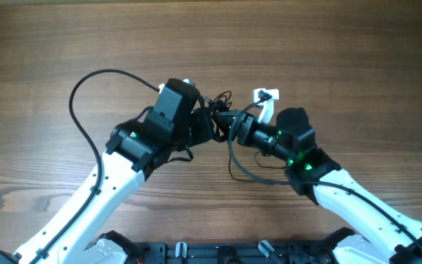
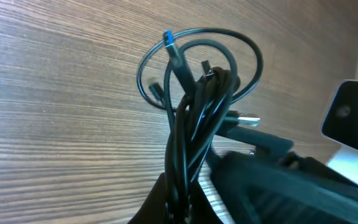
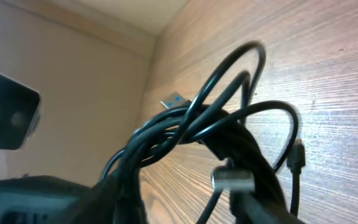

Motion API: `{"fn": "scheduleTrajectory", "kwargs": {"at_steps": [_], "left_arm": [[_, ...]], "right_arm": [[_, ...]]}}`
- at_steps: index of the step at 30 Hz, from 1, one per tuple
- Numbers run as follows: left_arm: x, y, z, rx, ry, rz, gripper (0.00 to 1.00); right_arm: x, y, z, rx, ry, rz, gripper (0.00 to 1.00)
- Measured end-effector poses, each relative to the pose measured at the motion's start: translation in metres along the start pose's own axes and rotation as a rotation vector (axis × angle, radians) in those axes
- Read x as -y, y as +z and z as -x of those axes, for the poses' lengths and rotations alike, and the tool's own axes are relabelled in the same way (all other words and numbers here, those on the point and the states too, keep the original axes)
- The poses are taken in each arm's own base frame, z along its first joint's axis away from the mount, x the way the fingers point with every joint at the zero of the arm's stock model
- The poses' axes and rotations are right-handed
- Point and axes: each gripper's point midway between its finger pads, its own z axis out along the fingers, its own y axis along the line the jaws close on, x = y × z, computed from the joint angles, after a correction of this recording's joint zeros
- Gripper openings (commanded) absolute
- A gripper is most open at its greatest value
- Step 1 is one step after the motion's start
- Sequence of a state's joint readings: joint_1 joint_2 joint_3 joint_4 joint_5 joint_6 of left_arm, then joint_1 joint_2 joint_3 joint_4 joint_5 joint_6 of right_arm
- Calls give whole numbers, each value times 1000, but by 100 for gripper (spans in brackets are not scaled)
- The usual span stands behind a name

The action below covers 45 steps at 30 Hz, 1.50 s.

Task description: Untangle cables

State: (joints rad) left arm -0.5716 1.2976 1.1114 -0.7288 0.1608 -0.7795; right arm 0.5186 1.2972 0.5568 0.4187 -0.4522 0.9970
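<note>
1. Cables (image 1: 220, 103) form a black knotted bundle held above the wooden table (image 1: 343, 44), just beside the right arm's white camera mount, between that mount and the left arm's wrist.
2. Left gripper (image 1: 208, 119) meets the bundle from the side away from the white camera mount. Its wrist view shows the strands running down between its fingers, which are closed tight on them.
3. Right gripper (image 1: 234, 126) reaches the same bundle from just below the white camera mount in the overhead view, its tip touching the strands. It is parted, though it is blurred in the close views.
4. Blue-tipped connector (image 2: 168, 38) stands at the bundle's top, and a silver USB plug (image 2: 248, 120) juts sideways near the right gripper.
5. One long black strand (image 1: 75, 110) loops wide over the table, well apart from the white camera mount. A smaller loop (image 1: 234, 170) lies nearer the mount, beneath the right gripper.
</note>
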Motion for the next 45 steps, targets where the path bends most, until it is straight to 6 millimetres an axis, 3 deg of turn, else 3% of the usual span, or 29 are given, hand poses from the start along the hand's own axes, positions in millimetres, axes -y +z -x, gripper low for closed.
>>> {"fn": "scheduleTrajectory", "kwargs": {"at_steps": [1, 5, 10, 16, 20, 24, 33, 42, 45], "left_arm": [[-3, -1, 4, 5, -8, 2, 4], [-25, -6, 32, 61, -91, 25, 4], [-45, -13, 49, 86, -162, 40, 4], [-11, -15, 20, -83, 92, -168, 4], [-3, -19, 7, -137, 223, -234, 4], [3, -20, 5, -136, 324, -276, 4], [8, -21, 7, -125, 342, -301, 4], [25, -31, -8, -200, 316, -425, 4], [34, -36, -14, -233, 315, -486, 4]], "right_arm": [[1, -4, 5, 3, -7, 5, 83], [13, -27, 35, 45, -9, 3, 98], [9, -58, 66, 122, -135, 27, 98], [30, -54, 51, 48, -282, -33, 95], [33, -53, 49, 39, -313, -36, 93], [31, -52, 47, 28, -350, -25, 84], [38, -53, 35, -28, -412, -36, 89], [19, -49, 46, 35, -461, 13, 94], [24, -46, 54, 83, -407, -43, 95]]}}
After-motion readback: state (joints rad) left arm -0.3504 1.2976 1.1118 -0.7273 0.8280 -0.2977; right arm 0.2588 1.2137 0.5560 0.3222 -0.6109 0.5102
